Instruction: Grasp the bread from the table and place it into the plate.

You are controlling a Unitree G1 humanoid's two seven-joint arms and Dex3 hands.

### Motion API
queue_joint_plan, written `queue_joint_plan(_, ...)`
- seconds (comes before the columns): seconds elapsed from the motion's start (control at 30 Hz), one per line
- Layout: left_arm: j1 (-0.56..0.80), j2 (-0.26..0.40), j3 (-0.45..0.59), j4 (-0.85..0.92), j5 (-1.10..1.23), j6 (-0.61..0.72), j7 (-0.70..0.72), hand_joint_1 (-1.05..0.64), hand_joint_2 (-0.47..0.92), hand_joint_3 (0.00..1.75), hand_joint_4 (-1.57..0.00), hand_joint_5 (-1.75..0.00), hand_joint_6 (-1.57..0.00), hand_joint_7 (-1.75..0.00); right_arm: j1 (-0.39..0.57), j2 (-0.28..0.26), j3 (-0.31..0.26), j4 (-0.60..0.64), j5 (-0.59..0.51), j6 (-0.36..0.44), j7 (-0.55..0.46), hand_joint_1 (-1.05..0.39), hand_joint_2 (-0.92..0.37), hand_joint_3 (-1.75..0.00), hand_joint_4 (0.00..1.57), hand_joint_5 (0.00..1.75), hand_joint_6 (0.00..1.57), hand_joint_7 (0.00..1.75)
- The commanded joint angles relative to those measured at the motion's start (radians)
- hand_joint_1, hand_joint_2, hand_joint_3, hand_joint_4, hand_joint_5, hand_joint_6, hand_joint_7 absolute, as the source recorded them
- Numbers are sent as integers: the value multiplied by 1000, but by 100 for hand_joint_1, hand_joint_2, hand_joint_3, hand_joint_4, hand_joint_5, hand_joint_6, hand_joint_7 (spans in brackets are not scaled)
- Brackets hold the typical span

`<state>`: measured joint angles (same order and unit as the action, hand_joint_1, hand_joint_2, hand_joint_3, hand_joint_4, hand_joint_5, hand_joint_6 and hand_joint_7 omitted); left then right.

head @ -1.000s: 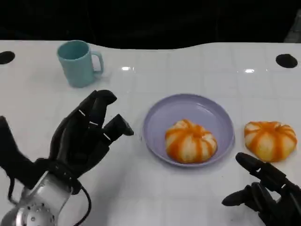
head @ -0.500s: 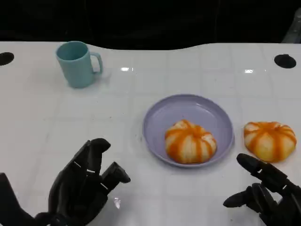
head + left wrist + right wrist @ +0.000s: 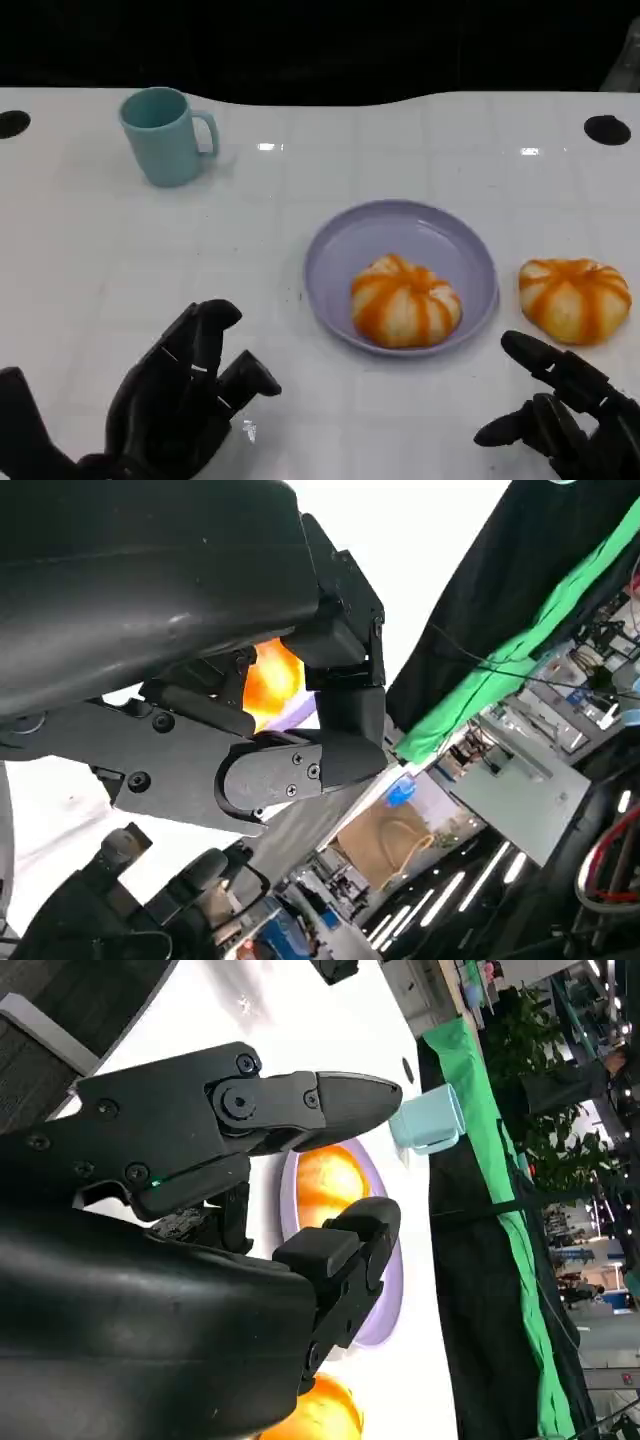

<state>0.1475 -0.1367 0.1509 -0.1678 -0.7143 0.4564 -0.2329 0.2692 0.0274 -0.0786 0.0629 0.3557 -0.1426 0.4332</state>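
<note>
Altogether two breads [image 3: 405,301] [image 3: 574,298], one plate [image 3: 340,250], one mug [image 3: 164,135]

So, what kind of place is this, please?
Probably a robotics lab or workshop, not a home. The white table with the purple plate stands before black and green curtains, and the left wrist view shows cluttered shelves under strip lights.

bright overhead glare on glossy table [image 3: 300,160]
</note>
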Motion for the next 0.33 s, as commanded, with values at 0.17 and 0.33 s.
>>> queue_joint_plan(0.17, 12, 18, 4, 6, 19, -19, -3, -53, 92, 45, -74, -175, -59, -158, -2, -11, -7, 0, 2, -10, -1, -74, -92, -32, 70, 111, 102, 17)
queue_joint_plan(0.33, 17, 24, 2, 0, 26, -24, -1, -53, 92, 44, -72, -175, -58, -158, -1, -10, -8, 7, 8, -19, 9, -74, -92, -32, 70, 111, 102, 17)
